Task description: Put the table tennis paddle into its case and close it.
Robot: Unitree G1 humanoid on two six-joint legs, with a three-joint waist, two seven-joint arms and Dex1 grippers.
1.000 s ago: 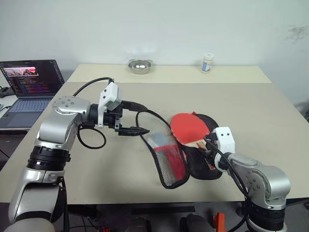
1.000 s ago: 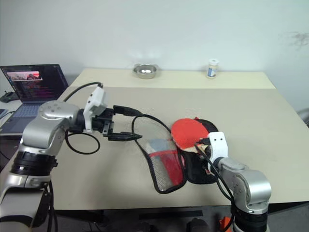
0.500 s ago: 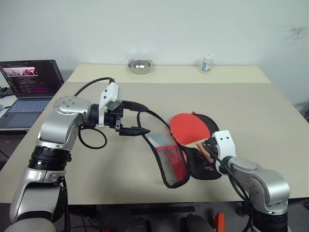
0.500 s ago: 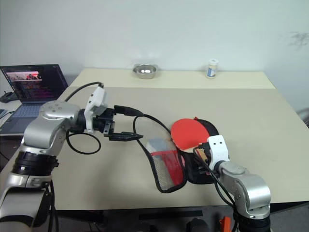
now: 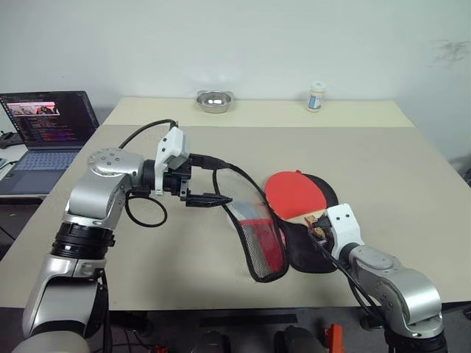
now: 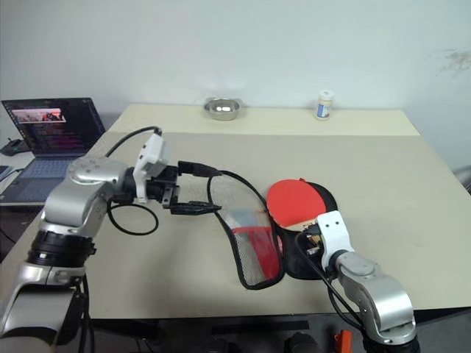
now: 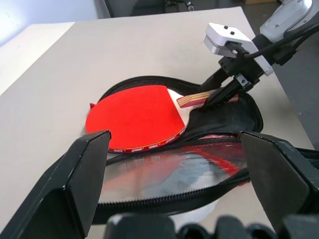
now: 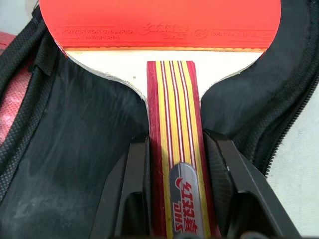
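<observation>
The table tennis paddle lies red face up on the black half of the open case, near the table's front right. My right gripper is shut on the paddle's striped wooden handle, a finger pressed to each side. The case's red and mesh flap stands raised to the left of the paddle. Its narrow end reaches my left gripper, which points right with its fingers spread wide; the flap's zip rim runs across the gap.
An open laptop sits on a side table at the left. A metal bowl and a small white bottle stand on the far table. The case lies close to the table's front edge.
My right gripper has opened and then closed on the paddle's handle. The paddle has shifted slightly right over the case. The left gripper has moved slightly right.
</observation>
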